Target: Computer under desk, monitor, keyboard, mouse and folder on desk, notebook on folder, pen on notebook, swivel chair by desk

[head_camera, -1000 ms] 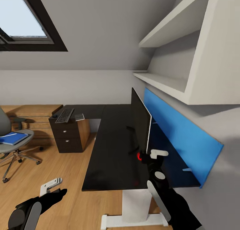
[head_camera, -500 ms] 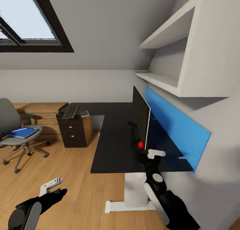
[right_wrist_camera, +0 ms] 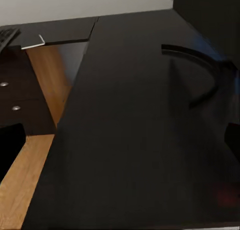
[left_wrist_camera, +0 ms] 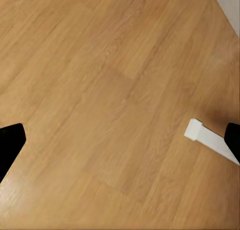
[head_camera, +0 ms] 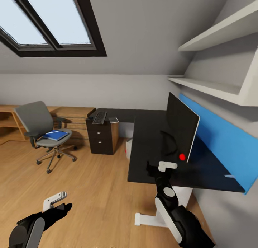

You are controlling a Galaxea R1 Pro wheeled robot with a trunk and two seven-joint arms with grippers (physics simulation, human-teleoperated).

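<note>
— What's just changed?

— The view has swung left; nothing on the long black L-shaped tabletop has moved. The grey padded swivel chair now sits fully in sight, well away from the tabletop, with the flat bright blue folder on its seat. That folder looks like the next job.

— And the jaws?

— The right gripper hovers at the tabletop's near edge, jaws apart and empty, below the wide black monitor. The left gripper hangs over the floor, also apart, far from the chair.
</note>
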